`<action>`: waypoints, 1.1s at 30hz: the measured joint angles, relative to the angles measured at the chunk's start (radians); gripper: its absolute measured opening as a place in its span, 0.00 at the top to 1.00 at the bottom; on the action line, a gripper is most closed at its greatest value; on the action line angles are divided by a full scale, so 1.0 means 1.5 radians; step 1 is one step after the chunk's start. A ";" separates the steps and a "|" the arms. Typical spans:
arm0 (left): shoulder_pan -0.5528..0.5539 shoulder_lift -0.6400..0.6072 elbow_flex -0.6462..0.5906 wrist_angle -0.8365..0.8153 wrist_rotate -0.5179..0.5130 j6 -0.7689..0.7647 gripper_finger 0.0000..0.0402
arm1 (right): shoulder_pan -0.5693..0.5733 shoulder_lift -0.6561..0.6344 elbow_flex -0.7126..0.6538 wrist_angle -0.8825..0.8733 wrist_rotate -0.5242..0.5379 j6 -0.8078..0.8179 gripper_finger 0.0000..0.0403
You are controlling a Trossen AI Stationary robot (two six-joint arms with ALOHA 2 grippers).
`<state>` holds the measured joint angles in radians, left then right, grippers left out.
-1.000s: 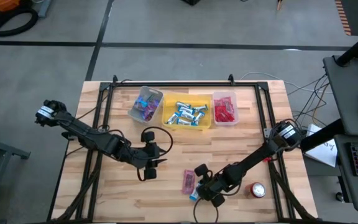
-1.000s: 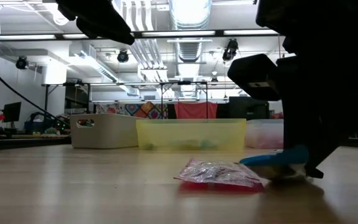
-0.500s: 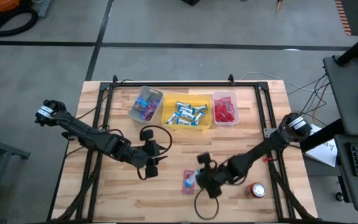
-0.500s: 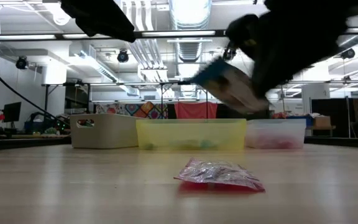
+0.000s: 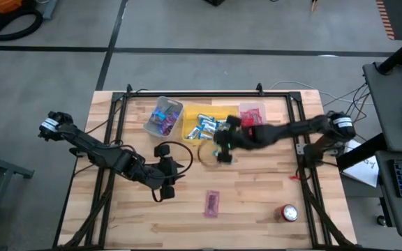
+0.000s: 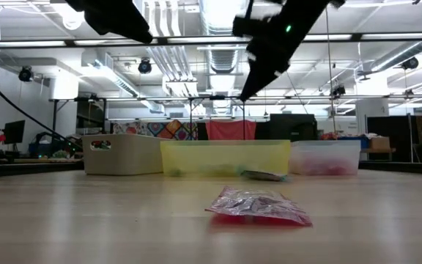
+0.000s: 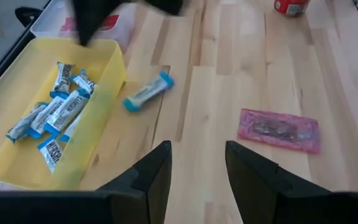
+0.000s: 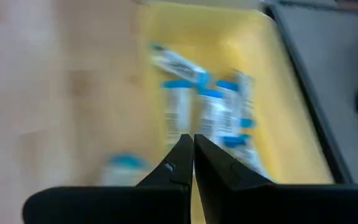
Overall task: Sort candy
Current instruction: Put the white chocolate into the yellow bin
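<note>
A blue-and-white candy (image 7: 148, 91) was seen lying on the tabletop (image 5: 257, 188) just outside the yellow bin (image 5: 190, 136), below the right gripper (image 5: 223, 143), pressed together and empty; left there, it would be missorted

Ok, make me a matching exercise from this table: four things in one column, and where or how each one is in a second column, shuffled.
Things:
1. loose blue-and-white candy
2. pink candy
3. red and silver can
4. right gripper

Place or state:
A. near the table's front edge, on the right arm's side
B. lying on the wood just outside the yellow bin
C. shut, empty, raised by the yellow bin
D. alone on open wood, toward the front middle of the table

Pairs: 1-B, 2-D, 3-A, 4-C
</note>
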<state>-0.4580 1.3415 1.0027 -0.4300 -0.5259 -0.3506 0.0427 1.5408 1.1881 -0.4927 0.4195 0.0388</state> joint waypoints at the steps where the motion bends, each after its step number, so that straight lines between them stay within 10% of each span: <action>1: 0.000 0.000 -0.001 -0.003 0.000 -0.001 0.66 | -0.026 0.000 0.000 0.000 -0.004 -0.003 0.98; 8: -0.001 0.000 -0.002 -0.020 0.000 -0.007 0.66 | -0.124 0.000 -0.003 -0.001 -0.197 -0.003 0.98; 19: -0.005 0.000 -0.010 -0.020 0.001 -0.007 0.66 | -0.036 -0.010 -0.025 -0.022 -0.355 -0.035 0.98; 33: -0.040 0.000 -0.022 -0.010 -0.053 -0.032 0.66 | 0.060 0.012 -0.182 0.053 -0.089 0.009 0.98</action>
<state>-0.5186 1.3412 0.9695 -0.4453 -0.6054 -0.3987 0.1329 1.5583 0.9153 -0.4135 0.2864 0.0524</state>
